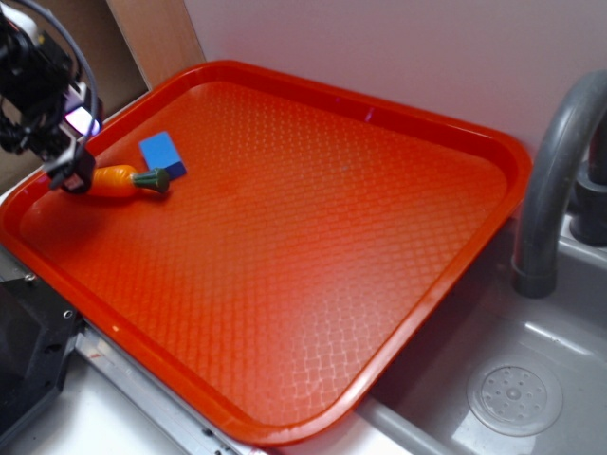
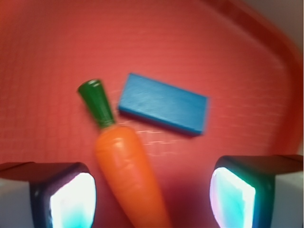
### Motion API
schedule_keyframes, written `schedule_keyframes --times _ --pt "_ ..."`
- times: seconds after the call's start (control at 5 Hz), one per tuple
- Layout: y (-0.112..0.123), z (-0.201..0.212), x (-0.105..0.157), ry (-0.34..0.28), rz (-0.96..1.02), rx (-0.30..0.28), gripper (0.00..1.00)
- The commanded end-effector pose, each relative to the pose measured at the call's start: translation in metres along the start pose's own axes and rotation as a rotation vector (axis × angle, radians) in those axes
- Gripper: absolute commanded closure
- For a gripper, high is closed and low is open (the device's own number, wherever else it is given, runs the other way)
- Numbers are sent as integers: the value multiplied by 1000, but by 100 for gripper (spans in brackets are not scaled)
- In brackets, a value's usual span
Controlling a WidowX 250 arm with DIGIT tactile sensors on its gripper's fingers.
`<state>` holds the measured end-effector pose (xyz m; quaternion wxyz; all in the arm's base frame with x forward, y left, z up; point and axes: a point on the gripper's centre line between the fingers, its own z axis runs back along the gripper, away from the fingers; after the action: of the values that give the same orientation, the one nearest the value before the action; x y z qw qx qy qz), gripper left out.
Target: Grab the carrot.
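While the gripper (image 2: 152, 194) gapes unclenched, glossy orange carrot (image 2: 128, 175), dark green stem, between its fingers.

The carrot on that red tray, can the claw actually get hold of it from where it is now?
Probably yes. The gripper is open, and the carrot lies between its fingers with nothing on top. The blue block sits near the green stem, apart from the fingers, so it should not get in the way.
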<state>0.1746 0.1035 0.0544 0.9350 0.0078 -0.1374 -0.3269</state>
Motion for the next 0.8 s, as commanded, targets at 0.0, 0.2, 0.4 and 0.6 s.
schedule_keyframes --times 0.0,0.2,0.4,0.6 --pt "-14 -22 -1 17 -103 -52 0" --pt "-7 -35 -6 46 -73 -63 0" --pt "-3 -41 -7 78 -52 -61 0" --pt "-2 -42 -9 84 -41 -59 100"
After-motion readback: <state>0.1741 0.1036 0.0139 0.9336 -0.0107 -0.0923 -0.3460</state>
